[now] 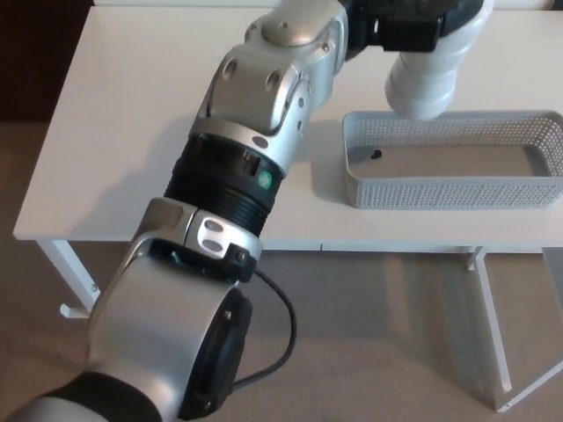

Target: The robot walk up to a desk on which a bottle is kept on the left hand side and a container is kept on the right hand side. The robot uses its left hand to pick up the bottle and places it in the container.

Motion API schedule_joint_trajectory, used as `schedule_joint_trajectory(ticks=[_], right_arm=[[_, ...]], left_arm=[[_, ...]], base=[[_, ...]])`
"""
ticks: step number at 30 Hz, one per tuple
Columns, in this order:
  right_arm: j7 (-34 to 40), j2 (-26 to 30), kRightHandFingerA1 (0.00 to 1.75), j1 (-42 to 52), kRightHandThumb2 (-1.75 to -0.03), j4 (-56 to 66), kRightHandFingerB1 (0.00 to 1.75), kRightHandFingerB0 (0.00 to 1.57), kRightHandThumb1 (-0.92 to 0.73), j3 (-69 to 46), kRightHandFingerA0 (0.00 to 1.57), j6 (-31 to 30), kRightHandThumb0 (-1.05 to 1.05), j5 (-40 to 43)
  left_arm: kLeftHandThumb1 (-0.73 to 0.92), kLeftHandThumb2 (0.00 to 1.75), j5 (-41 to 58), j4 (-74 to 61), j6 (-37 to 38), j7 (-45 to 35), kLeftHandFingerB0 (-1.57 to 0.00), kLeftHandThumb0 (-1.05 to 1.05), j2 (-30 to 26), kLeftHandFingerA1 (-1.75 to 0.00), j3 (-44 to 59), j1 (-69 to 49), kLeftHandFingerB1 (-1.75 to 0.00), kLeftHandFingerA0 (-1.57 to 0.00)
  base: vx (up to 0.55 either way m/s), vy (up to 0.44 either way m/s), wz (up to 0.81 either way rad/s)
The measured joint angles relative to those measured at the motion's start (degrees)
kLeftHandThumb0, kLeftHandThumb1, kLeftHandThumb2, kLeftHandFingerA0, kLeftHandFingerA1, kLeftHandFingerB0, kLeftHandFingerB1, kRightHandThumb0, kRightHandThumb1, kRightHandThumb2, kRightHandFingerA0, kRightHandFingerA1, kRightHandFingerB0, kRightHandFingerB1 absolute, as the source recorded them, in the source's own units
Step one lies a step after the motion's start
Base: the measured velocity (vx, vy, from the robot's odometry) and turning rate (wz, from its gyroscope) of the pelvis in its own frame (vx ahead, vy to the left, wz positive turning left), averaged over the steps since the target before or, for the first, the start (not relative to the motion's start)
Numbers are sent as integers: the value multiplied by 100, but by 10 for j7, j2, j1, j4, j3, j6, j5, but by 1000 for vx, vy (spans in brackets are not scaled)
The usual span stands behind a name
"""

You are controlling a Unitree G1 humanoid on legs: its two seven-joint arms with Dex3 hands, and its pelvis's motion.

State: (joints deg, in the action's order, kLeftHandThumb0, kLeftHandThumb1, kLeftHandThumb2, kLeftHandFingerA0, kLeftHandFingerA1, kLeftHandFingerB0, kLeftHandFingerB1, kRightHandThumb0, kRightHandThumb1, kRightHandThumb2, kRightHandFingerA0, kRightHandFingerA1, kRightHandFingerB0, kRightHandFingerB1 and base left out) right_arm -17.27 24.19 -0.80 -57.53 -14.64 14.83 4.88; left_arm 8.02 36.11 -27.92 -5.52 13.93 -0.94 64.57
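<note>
One left hand (pixel 406 25) grips the white bottle (pixel 428 77), fingers closed round it, above the container (pixel 453 190).

The left arm (pixel 237 185) rises from the 7 o'clock corner and reaches toward 1 o'clock, elbow bent. Its black left hand (pixel 405 22), at the top edge, is clamped around something white.

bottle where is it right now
In the head view the white bottle is held in the left hand at top right, above the far left rim of the grey basket.
</note>
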Motion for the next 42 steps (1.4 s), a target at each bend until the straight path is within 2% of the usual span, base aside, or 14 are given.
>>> schedule_joint_trajectory(ticks=[3,10,11,14,16,21,27,29,30,33,39,40,41,42], right_arm=[[0,2,47,-1,-53,-2,46,86,-37,2,88,0,-60,-1],[0,3,53,-2,-67,-5,52,84,-30,3,84,0,-66,-1],[0,3,57,-2,-70,-5,53,79,-26,3,87,0,-65,-1],[1,3,47,-5,-53,-5,45,86,-37,3,89,-1,-60,-1],[2,4,53,-7,-67,-5,52,84,-30,4,86,-1,-67,-2],[2,5,47,-8,-54,-5,46,88,-37,4,89,-1,-60,-2],[2,5,52,-8,-66,-5,52,85,-29,4,85,-1,-66,-2],[3,5,52,-8,-66,-5,51,85,-29,4,85,-1,-67,-2],[3,5,52,-8,-67,-5,52,85,-29,4,85,-1,-67,-2],[3,5,47,-8,-53,-5,46,88,-37,4,89,-1,-62,-2],[4,5,53,-8,-68,-5,52,85,-30,5,86,0,-68,-2],[5,5,52,-8,-68,-5,52,85,-30,5,84,0,-67,-2],[5,5,52,-8,-68,-5,52,85,-30,5,84,0,-67,-2],[5,5,46,-9,-54,-5,46,87,-38,5,88,0,-61,-2]], left_arm=[[60,93,0,-15,-15,-7,-84,-13,0,-102,-7,-10,-106,-112],[65,88,0,-31,-37,-16,-83,-14,2,-97,-20,-30,-99,-107],[63,91,0,-31,-38,-16,-84,-14,2,-120,-21,-31,-104,-111],[58,97,-2,-38,-39,-16,-88,-20,1,-131,-29,-41,-106,-113],[58,94,-3,-38,-39,-17,-86,-16,0,-132,-32,-48,-111,-109],[60,95,-5,-38,-39,-17,-81,-16,-2,-111,-34,-62,-106,-103],[66,86,-11,-27,-39,-15,-87,-18,-11,-117,-40,-69,-108,-113],[65,87,-13,-22,-39,-14,-90,-20,-13,-121,-41,-69,-108,-113],[54,107,-13,-21,-38,-14,-95,-16,-13,-116,-41,-69,-101,-120],[54,108,-19,-1,-35,-11,-97,-15,-19,-118,-40,-67,-103,-122],[51,109,-25,12,-34,-7,-97,-14,-23,-115,-35,-66,-101,-121],[62,59,-26,16,-33,-7,-34,-48,-24,-55,-32,-64,-37,-31],[62,59,-26,18,-33,-7,-34,-48,-24,-55,-32,-64,-37,-31],[40,81,-27,20,-30,-8,-7,-64,-25,-21,-32,-63,-23,-1]], base=[[0,0,0],[0,0,0],[0,0,0],[0,0,0],[0,0,0],[0,0,0],[0,0,0],[0,0,0],[0,0,0],[0,0,0],[0,0,0],[0,0,0],[0,0,0],[0,0,0]])
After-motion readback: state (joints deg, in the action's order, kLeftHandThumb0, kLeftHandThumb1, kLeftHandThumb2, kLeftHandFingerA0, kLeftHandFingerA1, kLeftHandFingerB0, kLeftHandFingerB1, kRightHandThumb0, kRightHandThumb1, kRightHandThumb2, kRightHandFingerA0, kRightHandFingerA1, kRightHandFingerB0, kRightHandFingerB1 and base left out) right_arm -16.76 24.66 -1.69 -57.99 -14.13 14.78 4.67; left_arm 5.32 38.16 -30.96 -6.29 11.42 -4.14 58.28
